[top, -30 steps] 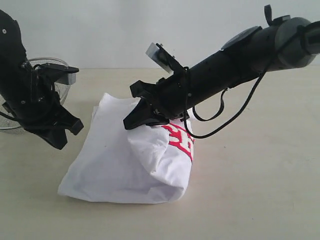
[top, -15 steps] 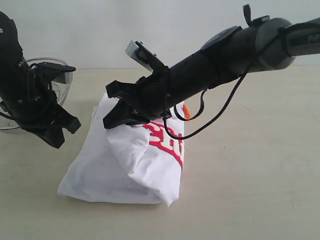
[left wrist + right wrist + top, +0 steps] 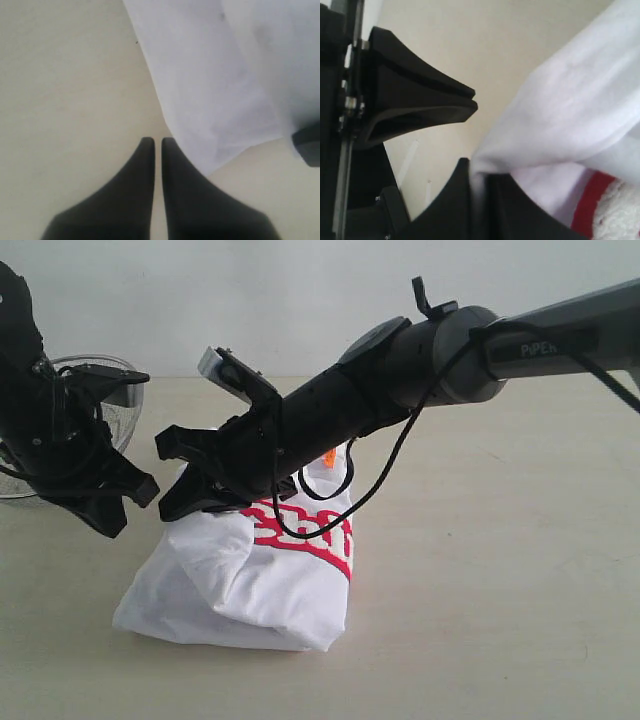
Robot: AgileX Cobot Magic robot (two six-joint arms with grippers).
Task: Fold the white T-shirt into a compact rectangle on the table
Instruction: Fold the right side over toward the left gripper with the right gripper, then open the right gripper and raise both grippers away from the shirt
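The white T-shirt [image 3: 250,580] lies folded on the table [image 3: 500,590], red lettering [image 3: 300,530] and a small orange tag [image 3: 329,456] showing. My right gripper [image 3: 175,495] reaches across it to the left and is shut on a raised white flap [image 3: 570,110], with cloth pinched between its jaws [image 3: 477,172]. My left gripper [image 3: 128,508] hovers just left of the shirt, shut and holding nothing. In the left wrist view its closed fingertips [image 3: 156,142] sit above bare table beside the shirt's edge [image 3: 210,90].
A silver wire-mesh bowl [image 3: 125,375] stands at the back left, mostly behind the left arm. The right arm's black cable [image 3: 400,455] loops above the shirt. In the right wrist view the left gripper [image 3: 465,102] is close by.
My right gripper has carried the pinched flap leftward across the shirt, turning the lettering further over. The left arm has barely moved.
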